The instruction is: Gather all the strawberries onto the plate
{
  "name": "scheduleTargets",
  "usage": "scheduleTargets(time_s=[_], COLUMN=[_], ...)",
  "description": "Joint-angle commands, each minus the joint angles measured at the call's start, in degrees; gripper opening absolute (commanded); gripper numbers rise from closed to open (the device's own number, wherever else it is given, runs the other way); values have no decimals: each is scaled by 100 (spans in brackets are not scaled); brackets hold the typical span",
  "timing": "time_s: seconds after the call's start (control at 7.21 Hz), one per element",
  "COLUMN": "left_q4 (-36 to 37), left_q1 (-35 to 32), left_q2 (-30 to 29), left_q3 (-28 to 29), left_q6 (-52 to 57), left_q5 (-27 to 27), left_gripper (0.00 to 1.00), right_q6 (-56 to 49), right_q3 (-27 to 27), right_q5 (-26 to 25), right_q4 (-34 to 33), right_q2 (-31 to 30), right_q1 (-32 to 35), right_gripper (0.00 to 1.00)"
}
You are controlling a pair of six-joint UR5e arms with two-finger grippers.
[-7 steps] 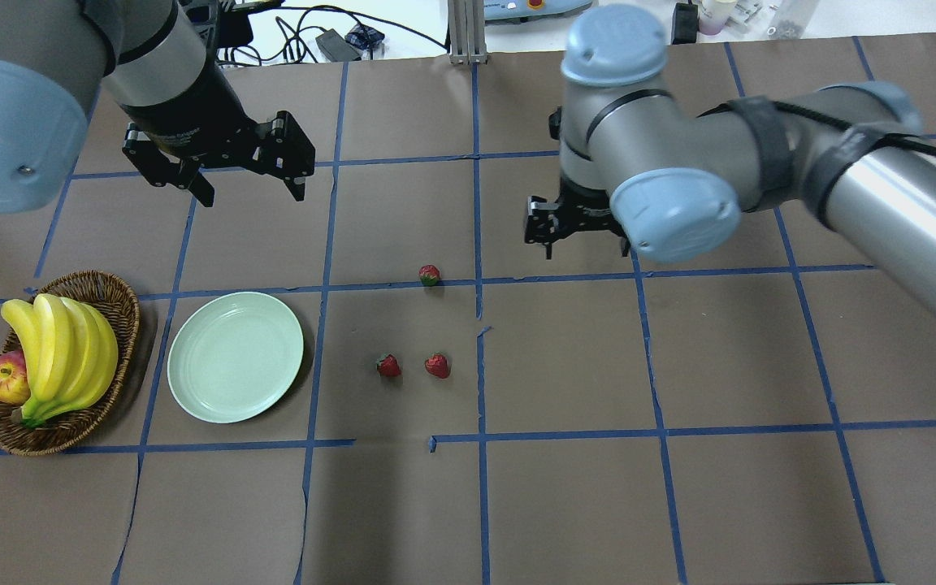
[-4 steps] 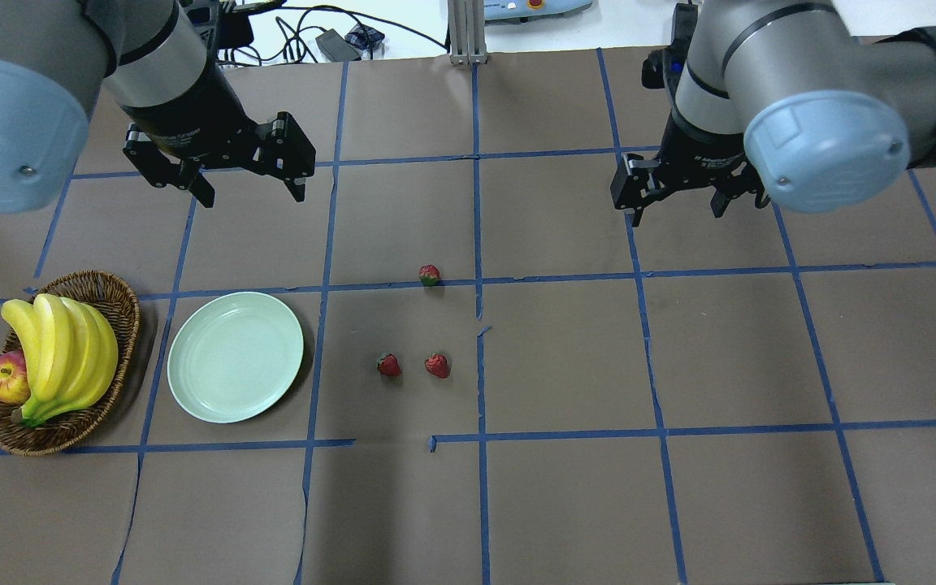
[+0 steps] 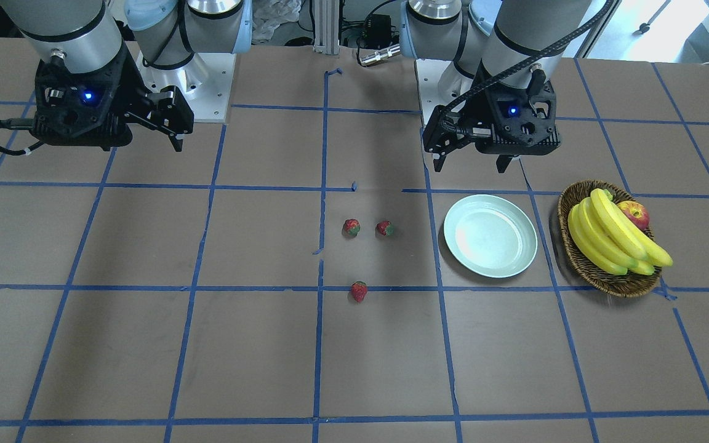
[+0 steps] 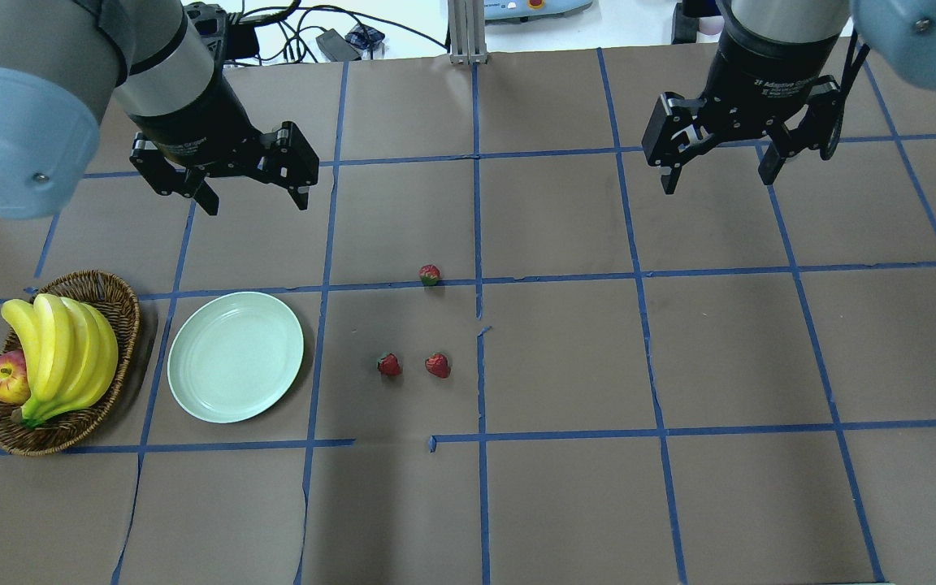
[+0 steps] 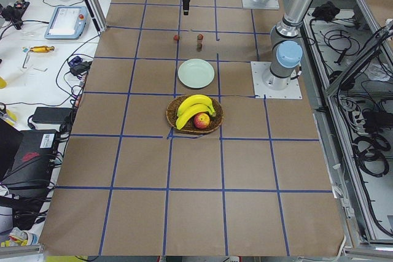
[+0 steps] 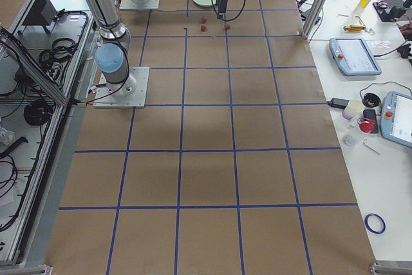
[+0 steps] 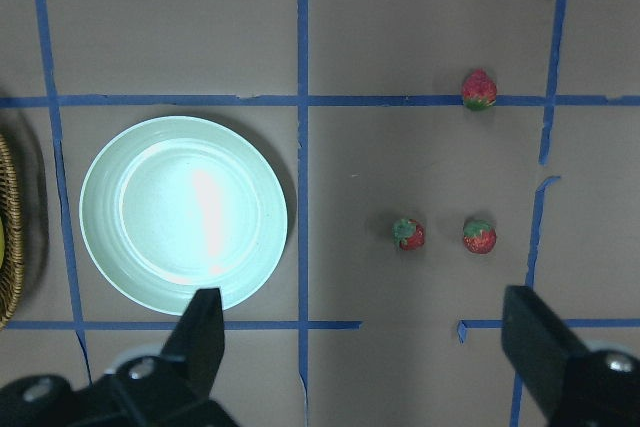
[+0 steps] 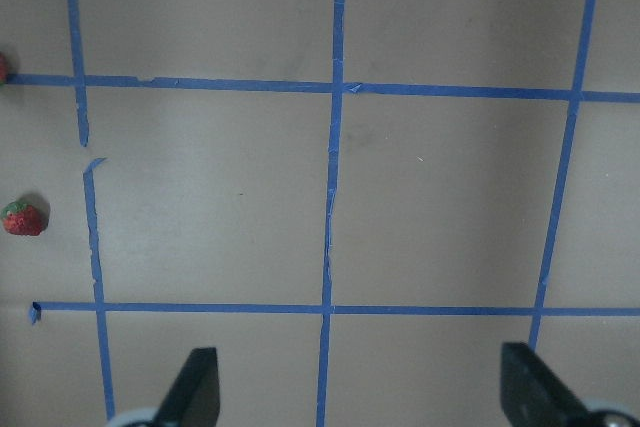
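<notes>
**gridtape_guy:** Was anything on the round, pale mint-green glossy plate in that shot?

**ur5_tinkerer:** Nope, it was bare. All three small red strawberries with green leafy caps sat on the brown paper, on the plate's side away from the brown wicker basket. The nearest strawberry lay near the plate's rim and the second strawberry sat just beside it, further out. The third strawberry was off on its own, also clear of the plate. The left gripper hung near the plate with its fingers spread wide and nothing in them. The right gripper was just as wide and empty, well apart from the plate.

**gridtape_guy:** How would you grab them?

**ur5_tinkerer:** They looked tiny and light, so weight was no issue. Couldn't tell if they were soft or hard plastic. My worry was the tapered, shiny body, since pinching near the tip could squirt it out sideways. I'd have closed across the fattest part, just under the cap, with a gentle squeeze. The close pair left little finger room between them. I'd have released low over the plate too, because that glossy surface looked slippery, though the raised rim should have stopped a roll.
</notes>
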Motion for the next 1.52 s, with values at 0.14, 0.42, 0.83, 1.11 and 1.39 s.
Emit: scheduleTargets(time_s=[0.14,0.42,0.83,1.11,1.39], left_q4=[839,1615,3093,3280,3369], left_q1=[-254,-545,-598,-887,-976], left_q2=[-399,-707,-1155,-1550,-1841], left_q3=[-839,-1640,-2636,-2646,-2655], left_q6=[-9,-139,-419,-920,-1116], left_q5=[-101,-59,-40,-49,-41], left_gripper=[100,100,90,90,87], right_q6=[374,339,207,224,250], right_q3=[-22,145,172,146,145], right_q5=[242,-4,-93,-75,-67], right_q4=[-395,-712,-748,-748,-748], right_q2=[39,57,57,57,57], right_q1=[12,12,56,56,56], right_gripper=[100,100,100,100,100])
